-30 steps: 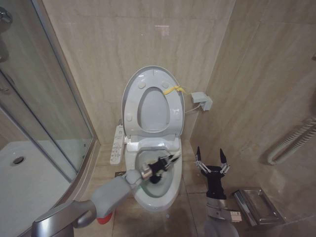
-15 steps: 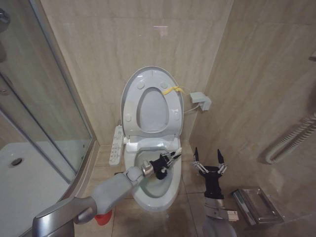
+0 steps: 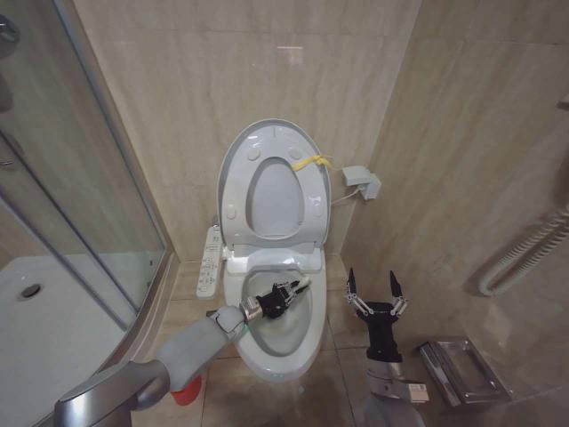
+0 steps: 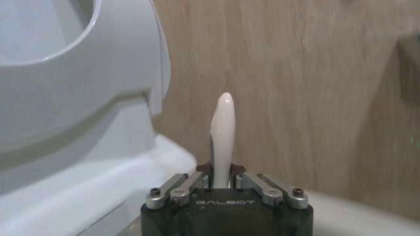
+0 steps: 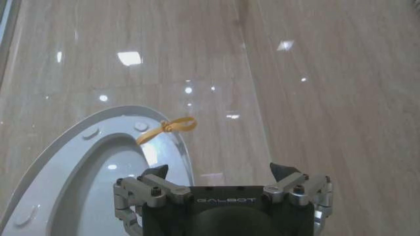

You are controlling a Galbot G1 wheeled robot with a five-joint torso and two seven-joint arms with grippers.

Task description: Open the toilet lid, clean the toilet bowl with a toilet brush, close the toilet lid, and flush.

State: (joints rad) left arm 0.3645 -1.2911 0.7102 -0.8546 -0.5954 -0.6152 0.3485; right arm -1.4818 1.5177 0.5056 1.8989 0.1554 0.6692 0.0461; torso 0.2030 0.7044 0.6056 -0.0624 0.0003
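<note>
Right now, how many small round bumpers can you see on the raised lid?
4 on the raised greyish oval plastic toilet lid: two near the top, two lower at its sides. Others may be hidden.

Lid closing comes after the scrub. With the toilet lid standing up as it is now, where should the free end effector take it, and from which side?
Take the toilet lid at its top right rim, by the yellow strap. It stands upright against the wall, so only the rim and strap offer a hold. Come from the right with the right end effector, which is open beside the toilet bowl; the left end effector holds the toilet brush.
</note>
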